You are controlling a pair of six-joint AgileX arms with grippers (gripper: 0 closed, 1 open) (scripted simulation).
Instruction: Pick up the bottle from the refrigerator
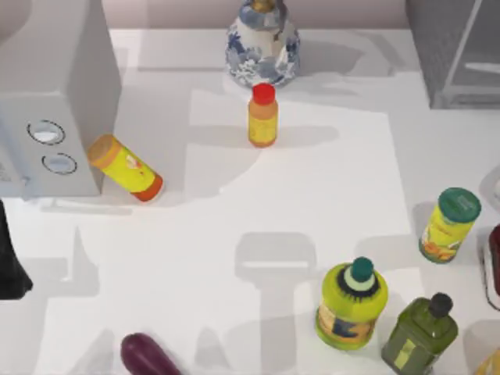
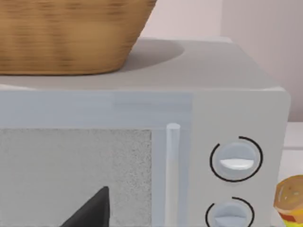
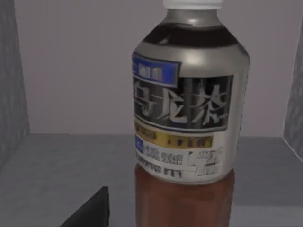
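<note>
The bottle (image 3: 187, 113) stands upright inside the refrigerator (image 3: 57, 165), close in front of the right wrist camera. It has a white cap, a dark shoulder, a silver and black label, and brown liquid below. A dark part of my right gripper (image 3: 90, 213) shows low in that view, beside the bottle and apart from it. In the top view the refrigerator (image 1: 457, 55) is the grey box at the back right. My left arm (image 1: 11, 262) is parked at the table's left edge, facing the microwave (image 2: 142, 142).
A microwave (image 1: 55, 94) stands at the back left with a basket (image 2: 66, 33) on top. On the table are a blue-white vase (image 1: 263, 43), a red-capped orange bottle (image 1: 263, 116), a lying yellow can (image 1: 125, 168), a teal-capped bottle (image 1: 351, 303), a green-lidded can (image 1: 449, 225), an olive bottle (image 1: 420, 332) and an eggplant (image 1: 148, 355).
</note>
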